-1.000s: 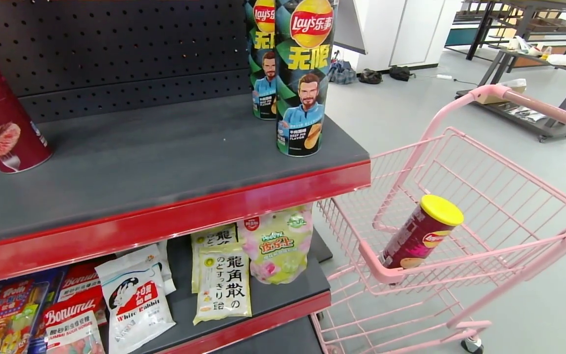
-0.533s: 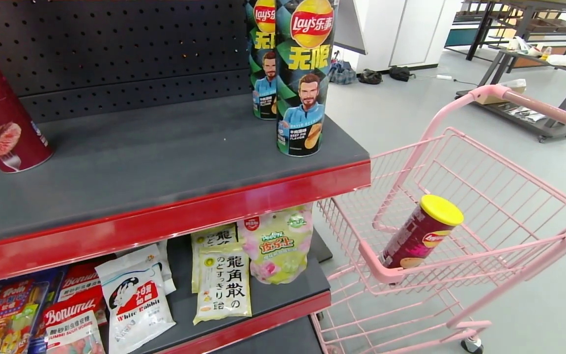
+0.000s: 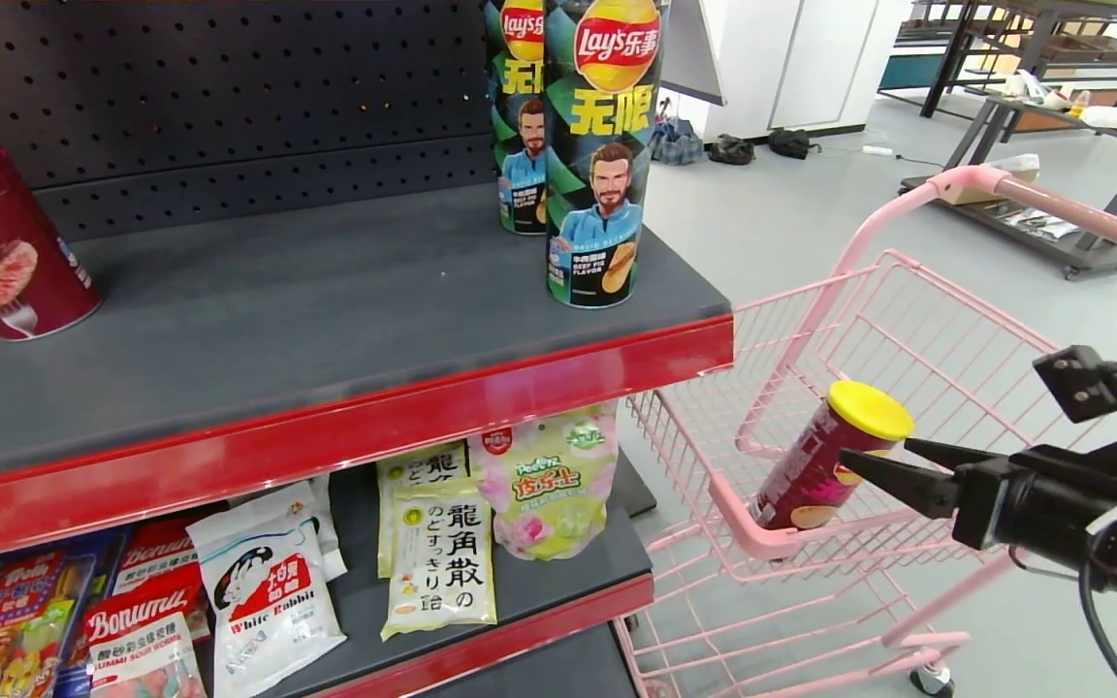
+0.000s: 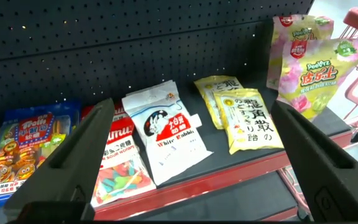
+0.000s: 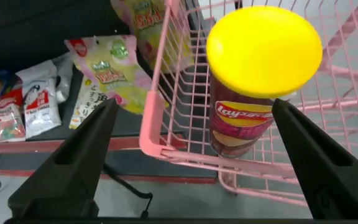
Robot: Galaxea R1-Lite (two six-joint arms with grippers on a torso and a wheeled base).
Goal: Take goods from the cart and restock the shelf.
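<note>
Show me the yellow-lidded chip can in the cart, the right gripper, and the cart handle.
chip can [image 3: 806,475]: head view, on its maroon side
right gripper [image 3: 875,449]: head view, midway between its fingertips
cart handle [image 3: 1072,211]: head view, on the pink bar

The right gripper [image 3: 875,449], absent a second ago, comes in from the right edge and now reaches into the pink cart [image 3: 946,320], jaws spread toward the yellow-lidded chip can [image 3: 815,475].
</note>
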